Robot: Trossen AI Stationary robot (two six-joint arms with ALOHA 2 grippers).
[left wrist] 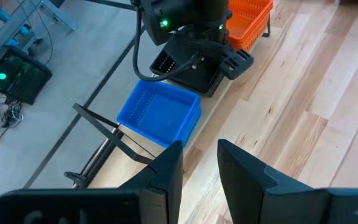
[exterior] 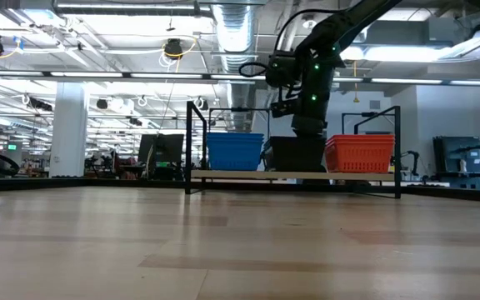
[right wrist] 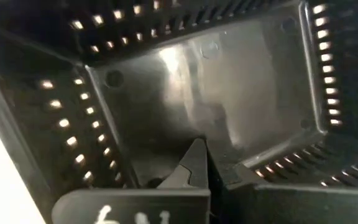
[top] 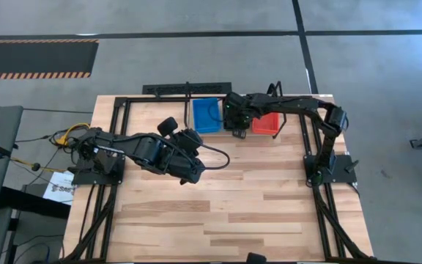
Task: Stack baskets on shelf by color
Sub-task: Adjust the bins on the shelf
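Note:
On the shelf (exterior: 248, 175) at the table's far edge stand a blue basket (top: 206, 115) on the left and a red-orange basket (top: 267, 123) on the right. Both rest on their bottoms. A black basket (exterior: 294, 154) sits between them, and my right gripper (exterior: 307, 125) reaches shut into it from above. The right wrist view is filled by this basket's inside (right wrist: 229, 93). My left gripper (left wrist: 201, 168) hangs open above the table, nearer than the shelf, holding nothing. My right gripper comes down steeply from above into the black basket. Both fingers show inside the basket, shut together. The basket's bottom is level with the shelf board, between the other two baskets.
Black upright rods (exterior: 192, 146) frame the shelf's ends. The table's black frame rails (top: 116, 139) run along both sides. Bare plank top (top: 226, 213) stretches from the shelf to the near edge.

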